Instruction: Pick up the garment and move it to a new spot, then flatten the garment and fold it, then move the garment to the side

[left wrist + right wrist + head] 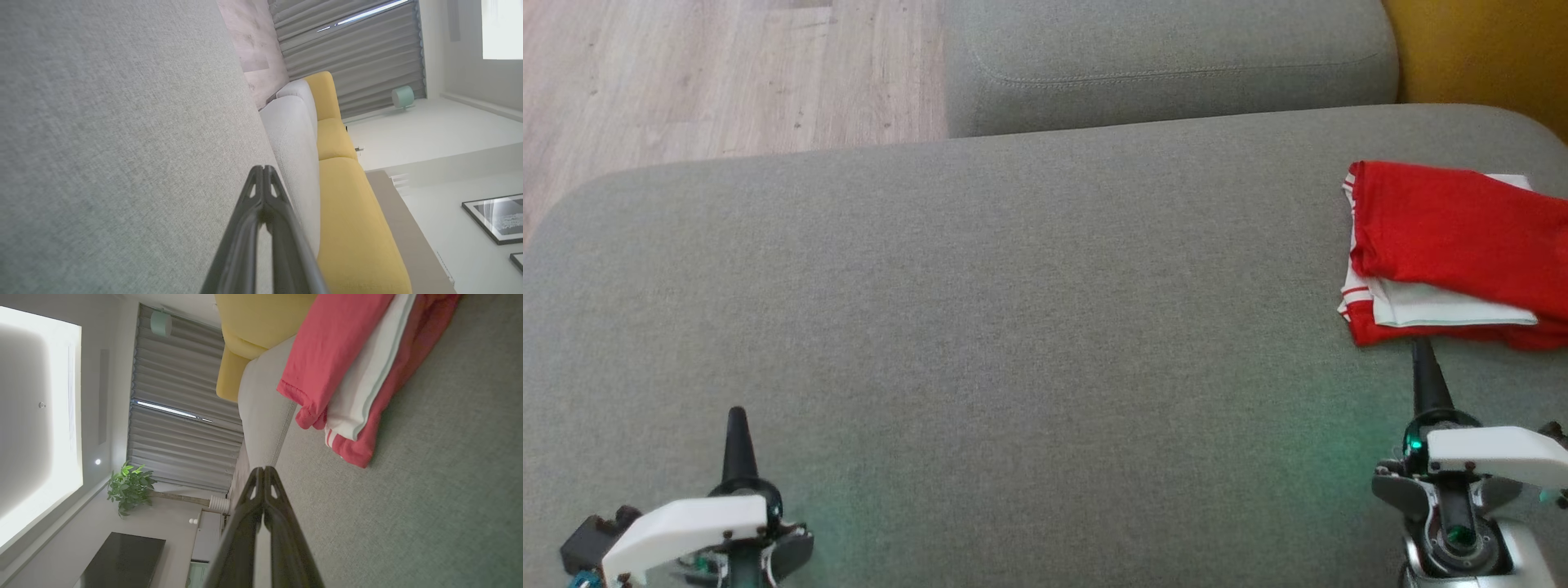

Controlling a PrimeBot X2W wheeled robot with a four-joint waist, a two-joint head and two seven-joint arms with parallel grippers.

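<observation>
The garment [1454,245] is a red and white cloth, folded into a compact stack at the right edge of the grey sofa seat [1013,327]. It also appears in the right wrist view as a layered red and white garment [351,375]. My right gripper [1423,347] is shut with nothing in it, its tip just short of the stack's near edge. Far from the cloth, at the lower left, my left gripper [737,415] is shut and holds nothing. Both wrist views show the finger pairs pressed together, left gripper [263,168] and right gripper [264,469].
A second grey cushion [1168,65] lies beyond the seat, with wooden floor [711,73] at the upper left. A yellow sofa part [1486,49] borders the upper right. The broad seat stretches between my two arms.
</observation>
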